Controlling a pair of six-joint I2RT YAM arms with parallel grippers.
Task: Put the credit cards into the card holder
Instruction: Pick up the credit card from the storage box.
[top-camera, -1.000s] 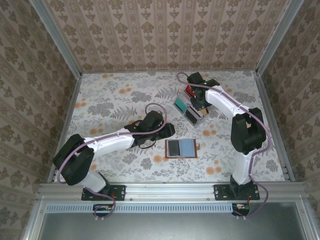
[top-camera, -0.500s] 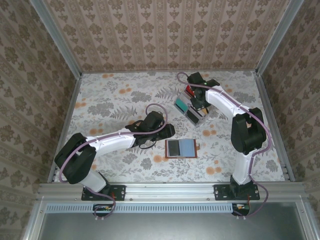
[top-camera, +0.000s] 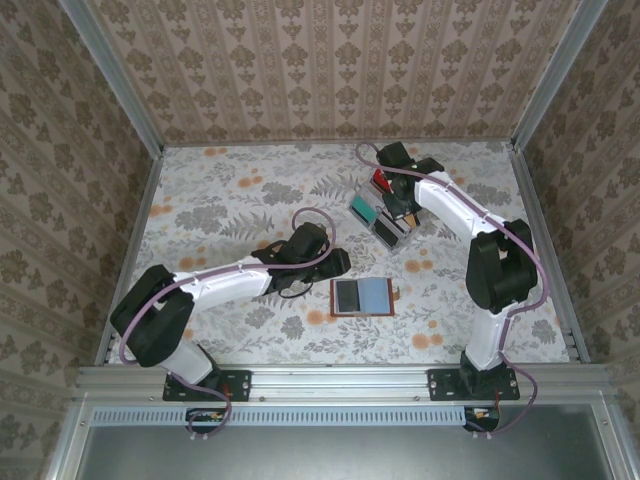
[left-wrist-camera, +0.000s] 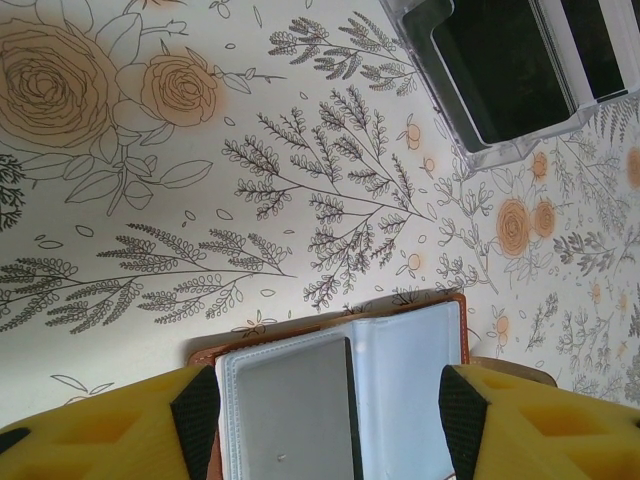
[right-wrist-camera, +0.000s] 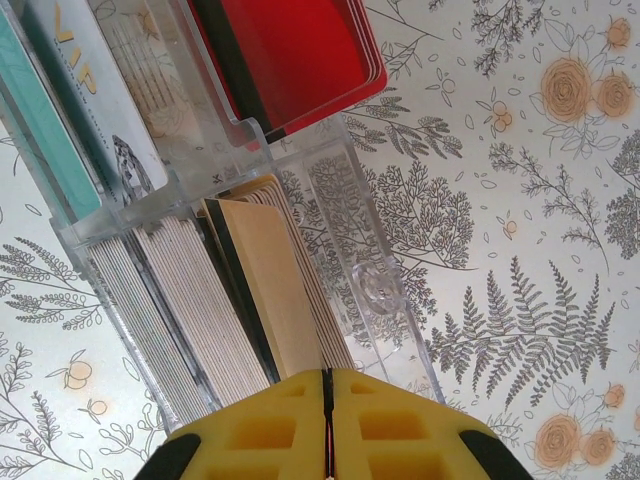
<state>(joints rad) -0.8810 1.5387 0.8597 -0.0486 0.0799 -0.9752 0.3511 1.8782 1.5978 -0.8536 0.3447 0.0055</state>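
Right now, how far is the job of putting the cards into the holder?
Done: the card holder lies open on the table, the open left gripper over it. In hand: the right gripper is shut at the cards standing in the clear rack; a grip is not certain. To do: carrying cards over and slotting them in.

Floral-patterned table (top-camera: 220, 200), open brown card holder (top-camera: 362, 297) near centre, clear card rack (top-camera: 383, 230) behind it
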